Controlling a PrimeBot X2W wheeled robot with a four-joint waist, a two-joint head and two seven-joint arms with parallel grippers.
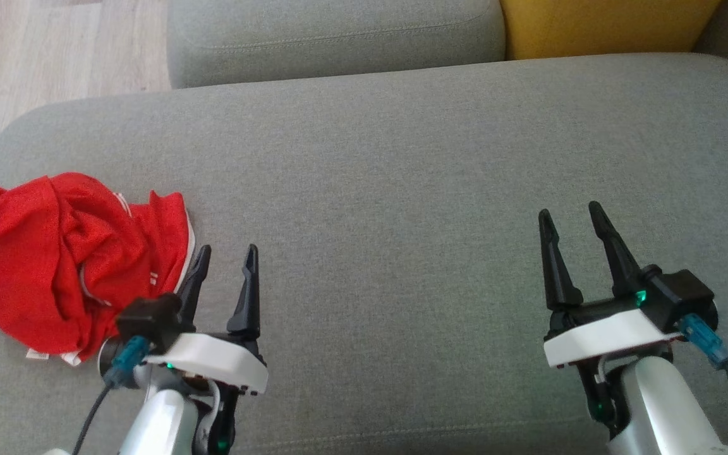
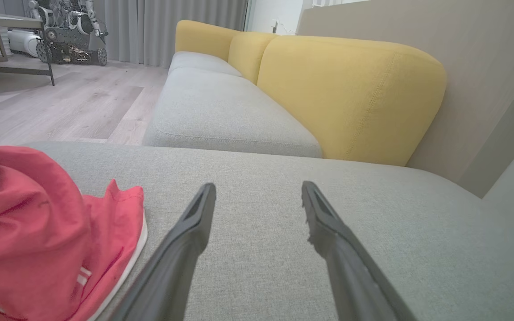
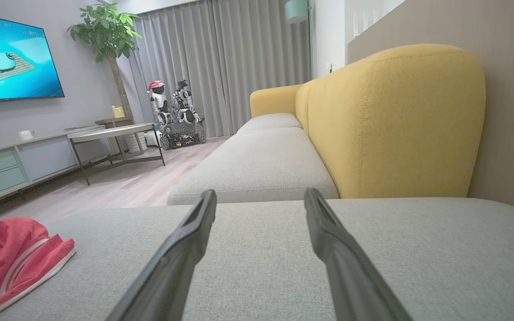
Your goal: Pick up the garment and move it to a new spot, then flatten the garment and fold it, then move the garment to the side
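A crumpled red garment (image 1: 67, 253) is lying at the grey sofa cushion's (image 1: 402, 189) left end. The left gripper (image 1: 228, 264) is hovering just beside it, open and empty. The right gripper (image 1: 571, 222) is hovering well apart, also open.

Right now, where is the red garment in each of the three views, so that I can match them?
Head view: red garment crumpled at the left edge of the grey cushion, beside the left hand.
Left wrist view: garment at lower left.
Right wrist view: garment in the lower left corner.
Shared landmark: the yellow backrest behind the cushion.
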